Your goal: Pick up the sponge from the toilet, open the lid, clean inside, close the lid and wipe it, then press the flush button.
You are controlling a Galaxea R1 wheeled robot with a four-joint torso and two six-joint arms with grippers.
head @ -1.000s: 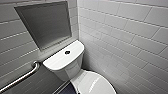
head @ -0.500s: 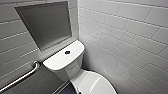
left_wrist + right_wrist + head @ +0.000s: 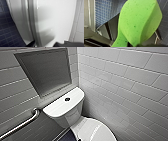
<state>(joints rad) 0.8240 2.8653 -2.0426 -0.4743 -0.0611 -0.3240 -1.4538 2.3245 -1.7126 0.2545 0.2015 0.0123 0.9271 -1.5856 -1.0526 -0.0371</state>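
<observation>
The right gripper [image 3: 131,45] is clamped on the sponge [image 3: 139,21] - the bright green pad is squeezed narrow where the jaws hold it and swells wide and thick above them. Behind it, in the right wrist view, lies a floor of small dark blue tiles [image 3: 106,11], with a shiny dark metal object [image 3: 109,31] between the sponge and the floor; what that object is cannot be made out.

From the head view, the toilet [image 3: 67,114] stands in the corner where 2 walls of pale tiles [image 3: 125,84] meet. Its tank top is flat and white, with the flush button [image 3: 67,99] - 1 small dark disc - at its centre. Below the tank the lid [image 3: 95,130] lies closed over the bowl. A metal grab bar [image 3: 22,124] runs along the wall beside the tank, and a grey recessed panel [image 3: 45,70] sits in the wall above it.

The left gripper [image 3: 45,45] hangs close over the smooth white lid, with dark blue floor on one side and pale wall tile on the other. Whether its jaws are apart or together cannot be told.
</observation>
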